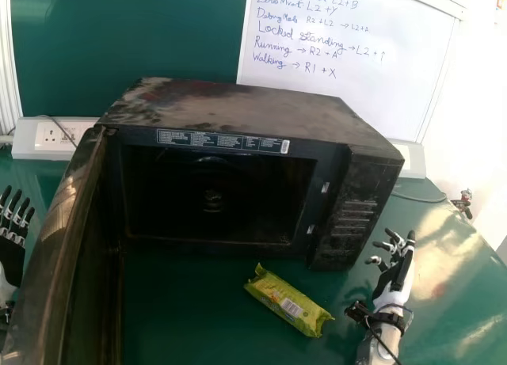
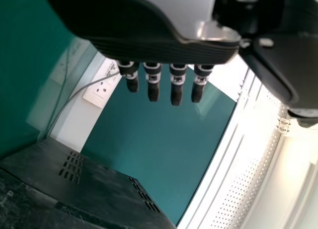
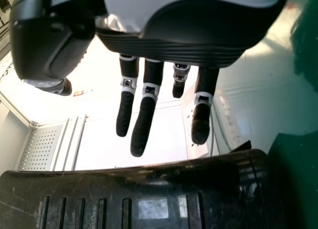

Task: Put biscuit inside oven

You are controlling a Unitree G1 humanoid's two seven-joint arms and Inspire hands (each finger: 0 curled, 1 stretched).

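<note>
The black oven (image 1: 261, 115) stands on the green table with its door (image 1: 59, 246) swung wide at the left. In front of its cavity lies the biscuit packet (image 1: 289, 299), green-yellow and flat on the table. My right hand (image 1: 394, 274) is right of the packet and beside the oven's control side, apart from both, its fingers extended. My left hand (image 1: 12, 250) is at the far left, outside the open door, fingers straight. In the left wrist view the left hand (image 2: 176, 85) hangs with straight fingers; in the right wrist view the right hand (image 3: 144, 114) has long extended fingers, near the oven (image 3: 149, 194).
White socket boxes (image 1: 47, 138) sit behind the oven, with a cable along the left one. A whiteboard (image 1: 348, 72) with handwriting stands at the back. The green table (image 1: 451, 270) extends to the right of my right hand.
</note>
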